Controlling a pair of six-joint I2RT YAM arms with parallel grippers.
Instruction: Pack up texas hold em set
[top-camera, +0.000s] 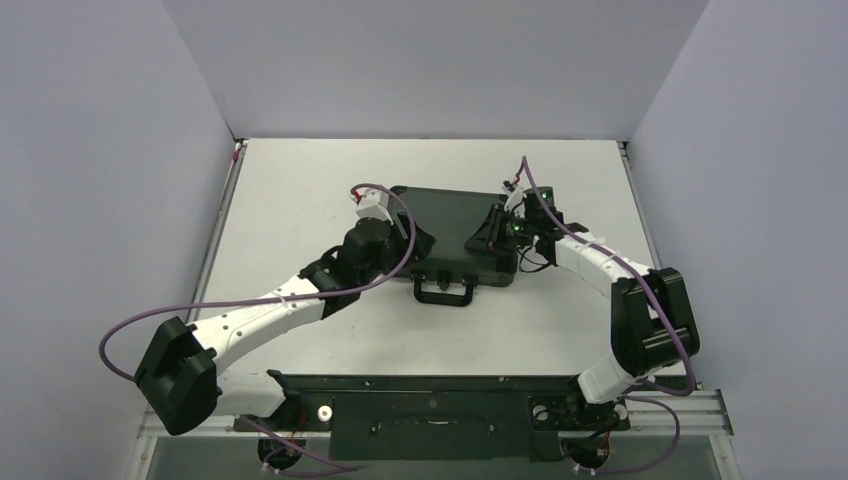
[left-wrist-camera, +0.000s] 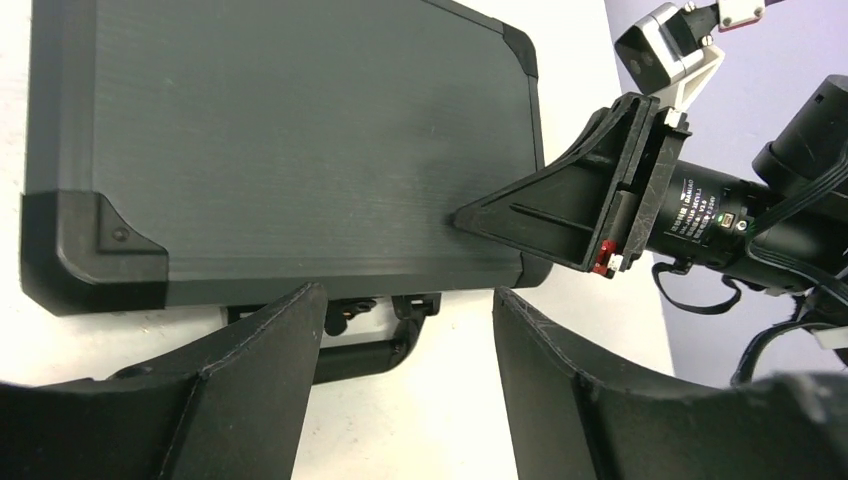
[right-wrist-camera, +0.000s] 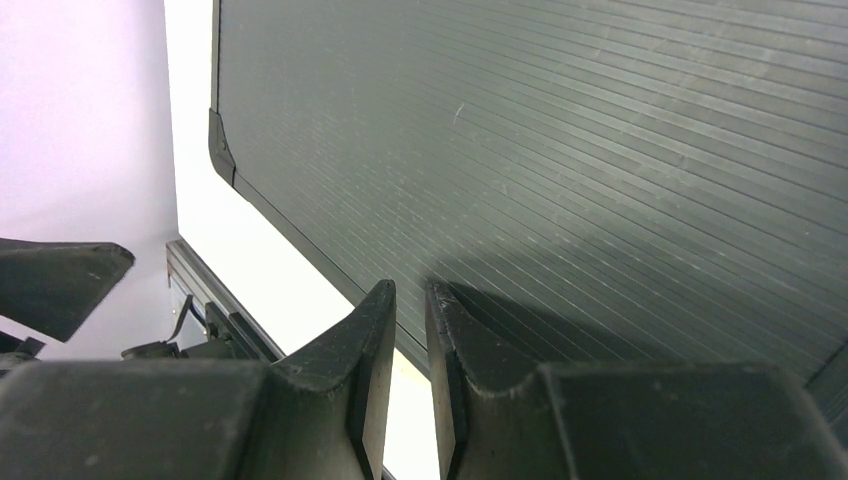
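the left gripper (left-wrist-camera: 408, 295) filled the bottom of its own wrist view, its jaws released and standing well apart with nothing between them. through and beside that gap showed the handle (left-wrist-camera: 355, 355) of the black case (left-wrist-camera: 280, 140); whether the left finger touched the handle could not be told. the case lay closed and flat on the white bench (left-wrist-camera: 440, 420), lid up, its moulded corner guards and ribbed top plain to see.

the right gripper (right-wrist-camera: 408, 290) had its jaws clenched almost together, with only a thin slit between them and nothing in it. their tips pointed down at the ribbed lid of the case (right-wrist-camera: 600, 150), close to its edge. from the left wrist, the right gripper (left-wrist-camera: 470, 217) came in from the side with its tip against the lid near the right front corner.

from above, the case (top-camera: 450, 225) sat mid-bench (top-camera: 300, 190), its handle (top-camera: 445, 290) facing the arm bases. the left gripper (top-camera: 418, 245) was at its left front and the right gripper (top-camera: 495, 232) over its right end.
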